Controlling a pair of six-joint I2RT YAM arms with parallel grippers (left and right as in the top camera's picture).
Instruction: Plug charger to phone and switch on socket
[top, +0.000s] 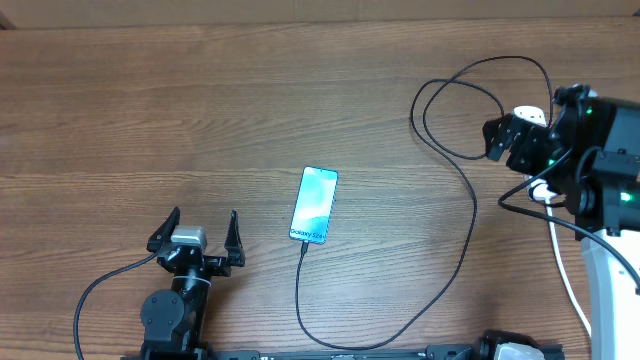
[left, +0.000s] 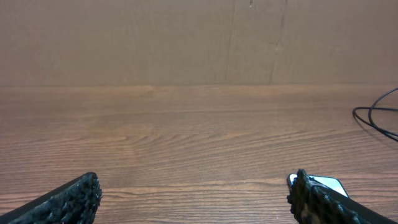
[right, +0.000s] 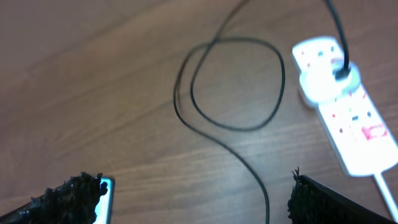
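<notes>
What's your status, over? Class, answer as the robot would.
Left gripper open, beside phone. Right gripper open, near socket. Charger runs from socket to phone's lower end. Whether it's switched on: unreadable; no obstruction seen.

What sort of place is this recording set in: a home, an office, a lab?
Probably a robot test bench rather than a home: a plain wood-grain table, the left arm and right arm stationed at it, and just a few staged props, a phone, charger and socket.

Brown wood-grain table (top: 200, 100), cardboard-brown wall (left: 155, 37)
</notes>
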